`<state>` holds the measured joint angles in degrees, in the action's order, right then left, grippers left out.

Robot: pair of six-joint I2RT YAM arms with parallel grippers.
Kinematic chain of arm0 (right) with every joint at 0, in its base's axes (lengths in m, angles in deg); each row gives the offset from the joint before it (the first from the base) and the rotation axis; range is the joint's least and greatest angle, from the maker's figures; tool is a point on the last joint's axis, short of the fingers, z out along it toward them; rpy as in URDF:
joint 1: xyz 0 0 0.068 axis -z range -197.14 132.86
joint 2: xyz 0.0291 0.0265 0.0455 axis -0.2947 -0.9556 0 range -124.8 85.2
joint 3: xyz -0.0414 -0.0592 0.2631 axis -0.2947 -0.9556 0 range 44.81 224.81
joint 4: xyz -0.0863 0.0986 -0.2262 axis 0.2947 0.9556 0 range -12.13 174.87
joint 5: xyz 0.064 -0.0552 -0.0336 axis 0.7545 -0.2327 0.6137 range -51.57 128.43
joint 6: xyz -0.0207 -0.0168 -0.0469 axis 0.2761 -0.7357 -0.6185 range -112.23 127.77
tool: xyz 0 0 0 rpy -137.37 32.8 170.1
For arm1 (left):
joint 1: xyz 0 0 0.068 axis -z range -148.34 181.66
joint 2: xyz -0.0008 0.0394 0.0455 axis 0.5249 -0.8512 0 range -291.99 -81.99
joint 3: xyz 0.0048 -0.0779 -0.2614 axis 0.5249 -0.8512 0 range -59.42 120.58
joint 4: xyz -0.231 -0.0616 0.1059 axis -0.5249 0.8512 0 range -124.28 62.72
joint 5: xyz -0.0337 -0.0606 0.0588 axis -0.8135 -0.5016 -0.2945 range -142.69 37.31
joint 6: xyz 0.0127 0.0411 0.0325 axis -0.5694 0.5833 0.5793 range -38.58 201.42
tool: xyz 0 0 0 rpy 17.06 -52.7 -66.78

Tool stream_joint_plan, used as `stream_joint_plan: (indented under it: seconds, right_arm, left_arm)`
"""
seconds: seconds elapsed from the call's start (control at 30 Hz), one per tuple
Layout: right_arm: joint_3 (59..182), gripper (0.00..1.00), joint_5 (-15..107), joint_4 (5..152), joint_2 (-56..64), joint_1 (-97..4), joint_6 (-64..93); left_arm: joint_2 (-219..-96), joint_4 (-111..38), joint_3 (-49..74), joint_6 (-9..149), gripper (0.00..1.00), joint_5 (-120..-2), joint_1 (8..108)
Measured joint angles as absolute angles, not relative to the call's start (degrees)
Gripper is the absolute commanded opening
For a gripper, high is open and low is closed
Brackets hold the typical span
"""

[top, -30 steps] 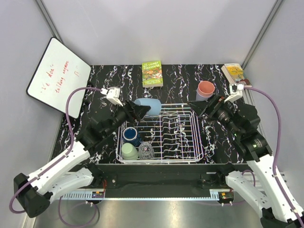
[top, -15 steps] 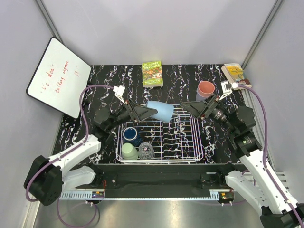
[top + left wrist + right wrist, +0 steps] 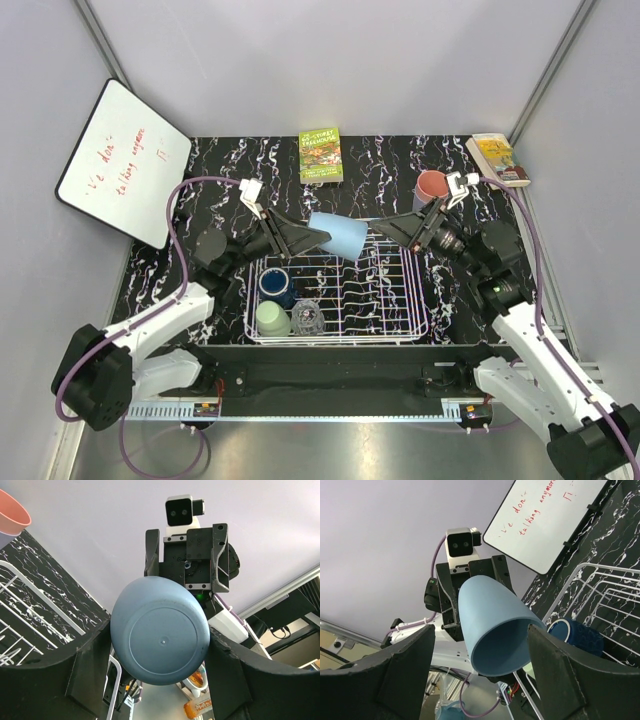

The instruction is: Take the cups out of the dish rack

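Left pincer [image 3: 312, 237]: clamped on base of light blue plastic tumbler [image 3: 338, 236], held sideways above far edge of white wire dish rack [image 3: 400, 290]. Right pincer [image 3: 380, 229]: open, fingers flanking tumbler mouth.

table [image 3: 220, 160]: black marbled | on it: dish rack [image 3: 400, 300]; green book [image 3: 321, 155]; pink cup [image 3: 428, 182]

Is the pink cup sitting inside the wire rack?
No, the salmon pink cup stands on the table, beyond the dish rack.
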<state>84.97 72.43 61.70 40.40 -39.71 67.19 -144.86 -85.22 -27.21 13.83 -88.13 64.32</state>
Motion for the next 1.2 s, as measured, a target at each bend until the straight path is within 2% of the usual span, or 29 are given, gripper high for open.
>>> stream_joint_plan:
  seconds: [0.3, 0.5, 0.57, 0.6, 0.73, 0.77, 0.8, 0.87, 0.9, 0.93, 1.0, 1.03, 1.1, 1.2]
  right_arm:
    - [85.0, 0.81, 72.5, 55.9, 35.0, -41.3, 69.1]
    - [85.0, 0.76, 74.4, 53.7, 31.9, -45.6, 70.4]
    - [85.4, 0.67, 75.1, 53.5, 31.1, -46.0, 70.6]
    - [85.5, 0.51, 75.2, 53.4, 30.9, -46.1, 70.6]
    - [85.7, 0.19, 75.5, 53.8, 30.8, -46.2, 70.2]
    - [85.7, 0.17, 75.5, 54.0, 31.0, -46.2, 70.1]
    - [85.7, 0.16, 75.4, 54.1, 31.2, -46.3, 70.0]
    - [85.7, 0.13, 75.6, 54.4, 32.2, -46.4, 70.2]
    - [85.7, 0.12, 75.4, 54.7, 32.7, -46.4, 69.9]
    - [85.8, 0.12, 75.3, 55.3, 33.2, -46.4, 69.6]
    - [86.4, 0.11, 74.9, 57.7, 34.2, -46.5, 68.5]
    - [86.9, 0.10, 74.4, 59.4, 34.7, -46.6, 67.3]
    - [89.4, 0.01, 71.8, 65.8, 36.2, -46.8, 63.5]
    - [95.5, 0.00, 64.9, 76.8, 38.0, -46.9, 56.5]
  left_arm:
    - [-147.2, -86.6, -27.2, 13.9, 0.00, -87.3, 66.4]
    - [-151.1, -86.6, -25.7, 14.5, 0.00, -86.8, 70.7]
    - [-152.2, -86.7, -25.2, 14.6, 0.00, -86.8, 71.4]
    - [-152.6, -86.6, -25.1, 14.7, 0.00, -86.8, 71.7]
    - [-153.3, -87.9, -24.3, 14.9, 0.00, -86.8, 71.8]
    - [-153.3, -88.0, -24.1, 15.0, 0.00, -86.8, 71.8]
    - [-153.3, -88.0, -23.8, 15.2, 0.05, -86.9, 71.8]
    - [-153.3, -88.0, -23.6, 15.3, 0.23, -87.3, 72.0]
    - [-153.3, -87.9, -23.3, 15.5, 0.57, -87.4, 72.1]
    - [-153.3, -87.6, -23.0, 15.8, 0.74, -87.5, 72.3]
    - [-153.1, -86.7, -22.7, 16.4, 0.96, -87.5, 72.4]
    - [-152.7, -85.5, -22.5, 17.1, 0.99, -87.4, 72.5]
    - [-151.7, -81.8, -22.4, 18.7, 0.99, -87.0, 72.4]
    - [-149.2, -74.4, -22.4, 21.5, 0.99, -85.2, 71.7]
